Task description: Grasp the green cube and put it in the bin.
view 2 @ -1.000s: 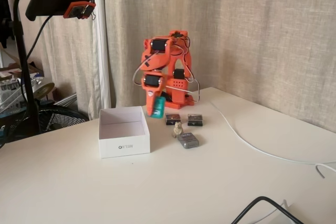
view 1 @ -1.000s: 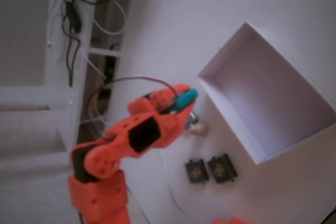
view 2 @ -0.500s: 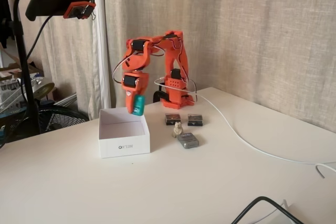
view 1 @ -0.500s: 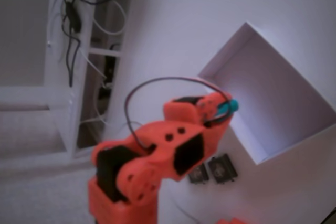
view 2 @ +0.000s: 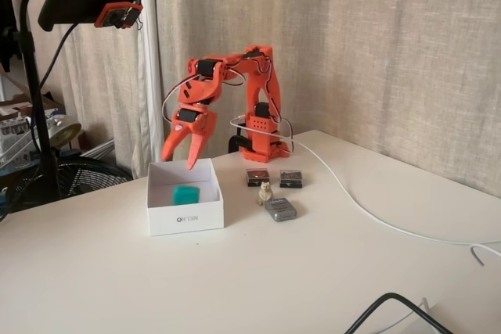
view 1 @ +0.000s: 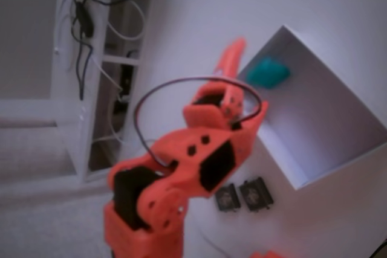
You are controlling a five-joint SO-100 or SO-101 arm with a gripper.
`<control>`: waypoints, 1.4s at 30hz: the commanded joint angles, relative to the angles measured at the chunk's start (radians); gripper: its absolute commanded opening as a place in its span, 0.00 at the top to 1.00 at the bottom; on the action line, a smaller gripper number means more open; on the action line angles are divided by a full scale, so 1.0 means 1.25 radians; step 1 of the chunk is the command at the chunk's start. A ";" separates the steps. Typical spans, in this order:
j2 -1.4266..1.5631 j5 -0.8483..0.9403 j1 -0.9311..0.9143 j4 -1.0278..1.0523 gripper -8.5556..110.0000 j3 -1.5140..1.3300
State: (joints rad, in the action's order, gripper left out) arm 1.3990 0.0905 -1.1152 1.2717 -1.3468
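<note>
- Release step, as I read it: gripper [view 2: 178,160] has its jaws spread wide with nothing between them, hanging above the bin [view 2: 185,220] near its far wall in a fixed view.
- The green cube [view 2: 185,193] lies inside the bin on the white floor, apart from the fingertips and not touching the claw. The high-angle fixed view agrees: green cube [view 1: 268,72] is inside the bin [view 1: 284,167], towards its far corner, with 1 orange finger [view 1: 228,60] pointing up beside it.
- In that view both fingers of the claw show, spread open, and I get the open state from the front view too, where both fingers are plainly splayed.
- I can't tell whether the cube has fully settled or sits flat; it looks slightly blurred in the high view.
- My judgement: the placing is essentially done, with the cube within the walls.
- Next move calls only for lifting clear and pulling back towards the base without clipping the bin's thin near wall with the lower finger.
- No need to close first; the jaws are above the rim by the look of it.
- On the table [view 2: 313,271], outside the bin and untouched: 2 dark square items [view 2: 257,177] [view 2: 290,179], a small figure [view 2: 265,192] and a grey-blue block [view 2: 279,209]. A white cable [view 2: 368,213] trails off right, well apart from the bin.
</note>
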 commanded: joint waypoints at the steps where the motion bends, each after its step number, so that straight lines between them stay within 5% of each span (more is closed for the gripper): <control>1: 0.015 -0.002 0.009 0.011 0.37 0.033; 9: 0.093 -0.001 0.099 0.081 0.35 -0.022; 32: 0.861 -0.005 0.988 0.052 0.35 -0.601; 42: 1.168 -0.002 1.068 0.110 0.30 -0.888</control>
State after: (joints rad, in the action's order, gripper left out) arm 2.7765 0.0798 0.2148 1.4251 -2.3746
